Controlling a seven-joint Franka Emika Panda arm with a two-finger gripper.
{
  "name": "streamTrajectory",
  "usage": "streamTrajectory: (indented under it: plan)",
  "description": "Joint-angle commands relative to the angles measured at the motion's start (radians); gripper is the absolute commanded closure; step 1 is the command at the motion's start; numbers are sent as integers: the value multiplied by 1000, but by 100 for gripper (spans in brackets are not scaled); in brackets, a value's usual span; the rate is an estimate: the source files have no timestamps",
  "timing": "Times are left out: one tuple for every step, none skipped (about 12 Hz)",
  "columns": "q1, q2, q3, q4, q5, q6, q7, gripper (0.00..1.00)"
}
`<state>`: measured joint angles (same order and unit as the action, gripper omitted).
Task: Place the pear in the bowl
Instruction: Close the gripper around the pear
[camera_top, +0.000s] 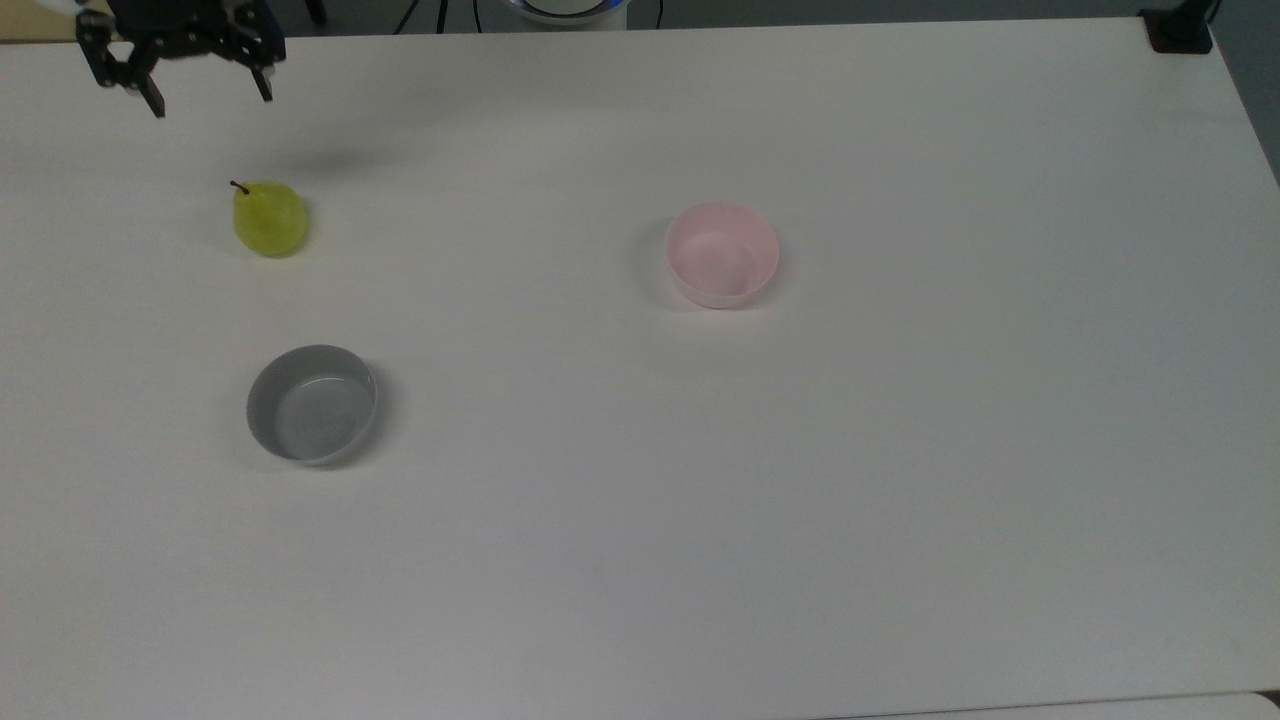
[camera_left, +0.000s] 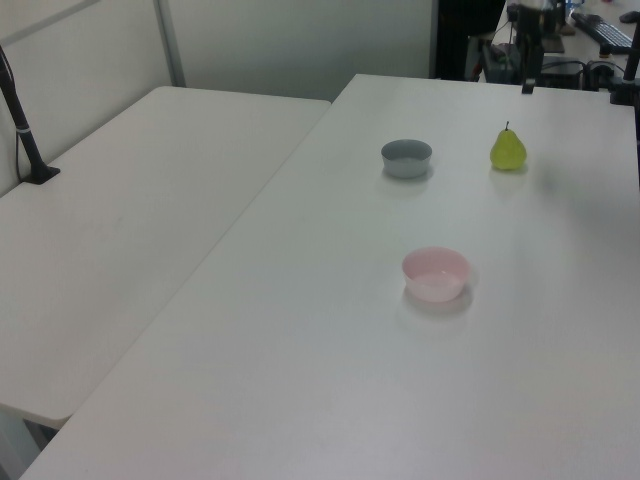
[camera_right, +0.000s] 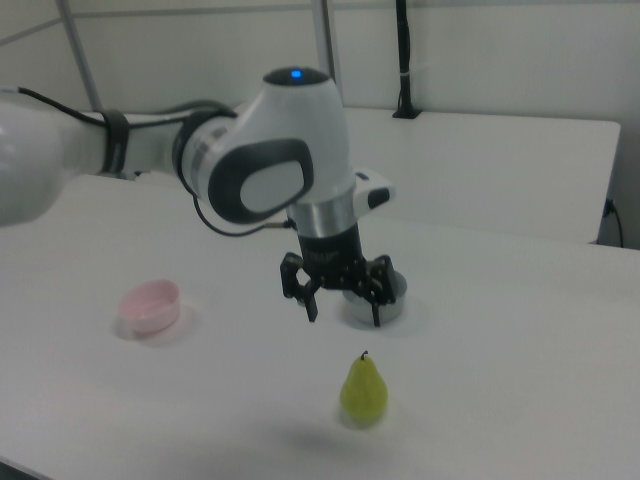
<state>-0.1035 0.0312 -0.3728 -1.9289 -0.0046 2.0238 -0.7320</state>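
Observation:
The yellow-green pear (camera_top: 269, 218) stands upright on the white table (camera_top: 900, 450) at the top view's left, dark stem up. My gripper (camera_top: 212, 100) hovers open and empty just beyond it, near the top view's upper left corner. In the right view the gripper (camera_right: 344, 316) hangs well above and in front of the pear (camera_right: 364, 392), fingers pointing down and spread wide. The pale pink bowl (camera_top: 722, 253) sits empty near the table's middle, far to the top view's right of the pear. The left view has the pear (camera_left: 508, 150) at the back right and the pink bowl (camera_left: 435, 273) nearer.
A grey shallow bowl (camera_top: 312, 403) stands empty in front of the pear in the top view; in the right view this grey bowl (camera_right: 395, 290) lies just behind the gripper. A second white table (camera_left: 130, 230) adjoins on the left view's left. A black post (camera_top: 1180, 30) is clamped at the far corner.

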Motion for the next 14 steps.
streamTrajectory:
  plan:
    - [4, 50, -1, -70, 12, 125, 39, 0]
    - [2, 71, -1, -71, 12, 147, 39, 0]
    - [-8, 96, -1, -73, 11, 163, 39, 0]
    - [-12, 116, -1, -74, 11, 167, 37, 0]
    - [-12, 131, 0, -78, 11, 185, 37, 0]
    - [-10, 142, 2, -96, 11, 202, 37, 0]
    - [-10, 148, 5, -110, 9, 232, 37, 0]
    - [-10, 153, 5, -126, 9, 268, 39, 0]
    - [-7, 168, 8, -130, 9, 280, 39, 0]
    - [-5, 182, 8, -134, 9, 288, 39, 9]
    - [-5, 187, 8, -134, 9, 294, 39, 38]
    - [-7, 185, 9, -133, 12, 291, 43, 71]
    - [-7, 184, 9, -133, 12, 289, 55, 90]
    - [-4, 181, 11, -133, 12, 289, 72, 100]
